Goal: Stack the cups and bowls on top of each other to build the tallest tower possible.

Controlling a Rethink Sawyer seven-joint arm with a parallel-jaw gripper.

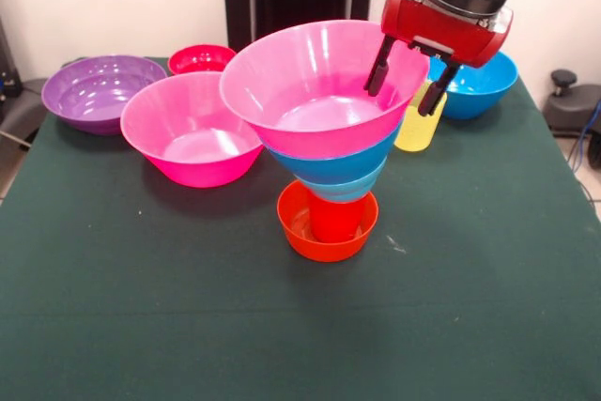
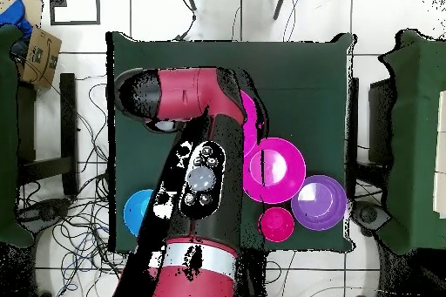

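- Five pieces make the tower (image 1: 329,185) mid-table: orange bowl (image 1: 327,232) at the base, red cup (image 1: 334,218) standing in it, then light-blue bowl (image 1: 346,189), blue bowl (image 1: 329,164), and a big pink bowl (image 1: 315,86) on top.
- Gripper (image 1: 406,77): fingers spread, straddling the top bowl's rim on its right side in the front view; whether they pinch it, I cannot tell.
- Left to stack, by my reckoning: a second pink bowl (image 1: 192,129) just beside the tower; purple bowl (image 1: 99,91) and small red bowl (image 1: 201,58) beyond it; yellow cup (image 1: 419,124) and another blue bowl (image 1: 479,86) behind the tower.
- Room: table (image 1: 141,307) lies bare on the tower's camera side; the pedestal side is crowded.
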